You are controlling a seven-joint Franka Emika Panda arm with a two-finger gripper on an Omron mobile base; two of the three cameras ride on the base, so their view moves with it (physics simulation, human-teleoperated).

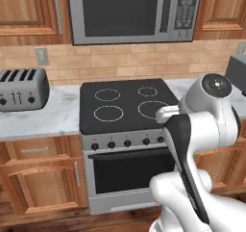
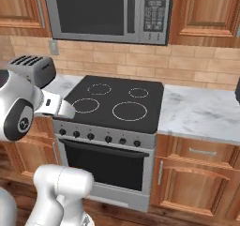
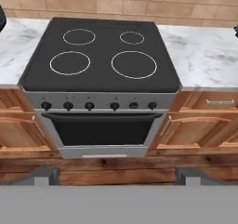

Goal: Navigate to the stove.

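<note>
Here, at the far left, a silver toaster (image 1: 21,88) sits on the marble counter (image 1: 48,115), well apart from the stove (image 1: 122,106). The stove stands straight ahead of the base, between wooden cabinets (image 3: 204,125), its black cooktop with four white rings level with the counter and a row of knobs above the dark oven door. A steel microwave (image 1: 132,12) hangs above it. The gripper (image 3: 118,179) points at the stove's front, jaws spread wide apart, holding nothing.
</note>
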